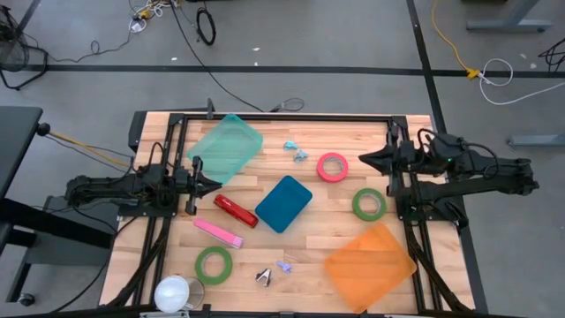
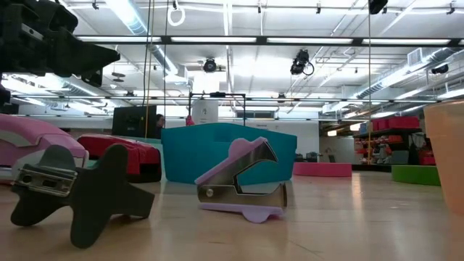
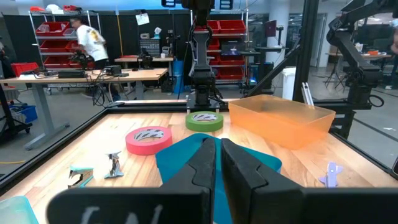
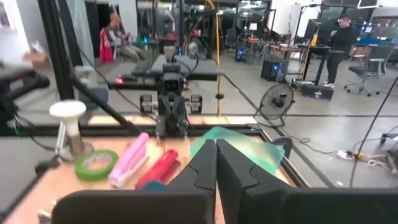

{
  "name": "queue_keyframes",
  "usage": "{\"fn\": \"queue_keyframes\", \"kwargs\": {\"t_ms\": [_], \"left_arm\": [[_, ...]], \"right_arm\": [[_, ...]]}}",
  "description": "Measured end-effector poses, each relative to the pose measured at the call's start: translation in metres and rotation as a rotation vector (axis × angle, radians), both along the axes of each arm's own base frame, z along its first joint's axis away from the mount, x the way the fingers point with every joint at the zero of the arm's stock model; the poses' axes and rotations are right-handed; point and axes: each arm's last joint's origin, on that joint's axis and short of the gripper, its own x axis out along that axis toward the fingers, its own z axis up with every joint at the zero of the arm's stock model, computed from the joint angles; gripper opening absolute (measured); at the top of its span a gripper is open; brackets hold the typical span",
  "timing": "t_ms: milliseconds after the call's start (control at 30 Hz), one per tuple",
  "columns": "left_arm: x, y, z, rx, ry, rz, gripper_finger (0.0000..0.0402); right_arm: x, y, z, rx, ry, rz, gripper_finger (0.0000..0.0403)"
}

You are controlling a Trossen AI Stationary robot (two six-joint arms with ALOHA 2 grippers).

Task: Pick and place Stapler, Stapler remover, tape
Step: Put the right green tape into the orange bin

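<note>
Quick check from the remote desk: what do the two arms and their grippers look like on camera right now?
Both arms are black and jointed, mounted at opposite table ends, with black cabling along their bodies. The left gripper and right gripper each taper to a pointed black tip. In the wrist views, the fingers are matte black with stepped, notched inner edges. No coloured markings show.

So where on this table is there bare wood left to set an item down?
Free: the wood between the pink tape, the blue bin and the green tape; also the strip between the light green bin and the small stapler removers. Crowded: the left front, where the red stapler, pink stapler and second green tape cluster.
</note>
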Motion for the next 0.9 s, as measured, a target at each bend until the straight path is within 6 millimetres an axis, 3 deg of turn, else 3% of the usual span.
{"fn": "queue_keyframes", "kwargs": {"t_ms": [433, 900], "left_arm": [[0.000, 0.000, 0.000, 0.000, 0.000, 0.000, 0.0030], [0.000, 0.000, 0.000, 0.000, 0.000, 0.000, 0.0030]], "right_arm": [[0.002, 0.000, -0.004, -0.028, 0.044, 0.011, 0.0011], [0.009, 0.000, -0.031, -0.027, 0.326, 0.015, 0.0011]]}}
